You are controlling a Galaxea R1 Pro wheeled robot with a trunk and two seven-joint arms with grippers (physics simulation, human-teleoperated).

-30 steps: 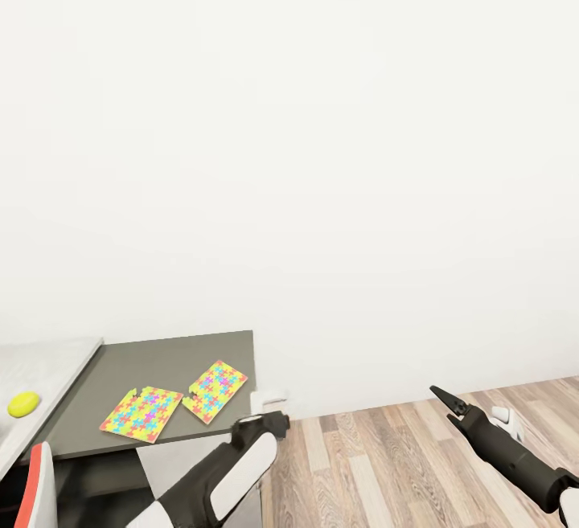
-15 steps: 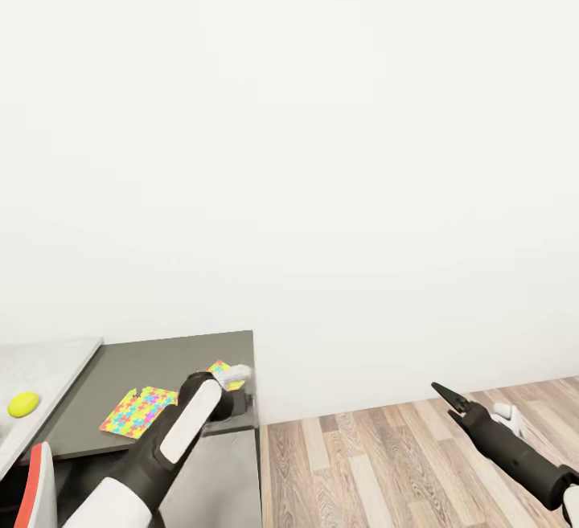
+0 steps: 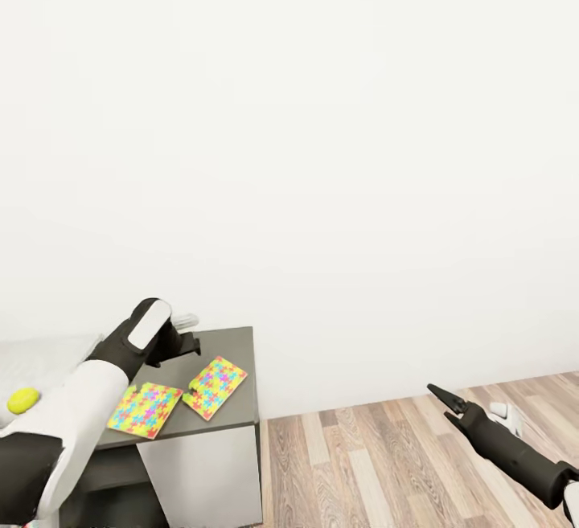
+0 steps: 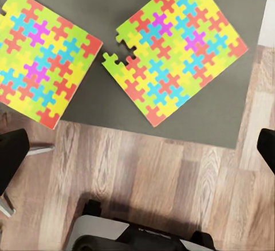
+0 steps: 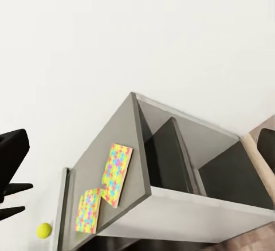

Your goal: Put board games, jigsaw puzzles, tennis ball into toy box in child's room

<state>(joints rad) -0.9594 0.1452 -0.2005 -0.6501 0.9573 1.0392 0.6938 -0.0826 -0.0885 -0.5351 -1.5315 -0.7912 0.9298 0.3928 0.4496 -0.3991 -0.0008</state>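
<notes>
Two jigsaw puzzles (image 3: 145, 409) (image 3: 213, 386) lie flat side by side on the dark grey side unit (image 3: 225, 345) of the table; the left wrist view looks straight down on them (image 4: 43, 67) (image 4: 177, 47). The tennis ball (image 3: 22, 400) rests on the white table top (image 3: 40, 355) at the far left. My left gripper (image 3: 191, 333) hovers open above the unit's back edge, over the puzzles, holding nothing. My right gripper (image 3: 441, 394) hangs open and empty over the floor, far to the right. The toy box, board games and bed are out of view.
A plain white wall stands behind the unit. Wood floor (image 3: 378, 464) stretches to the right of it. The right wrist view shows the unit's open shelves (image 5: 172, 153), both puzzles (image 5: 117, 171) and the ball (image 5: 44, 230).
My left arm has swung up and to the left, from beside the unit's front corner to above its top. The right arm has barely moved.
</notes>
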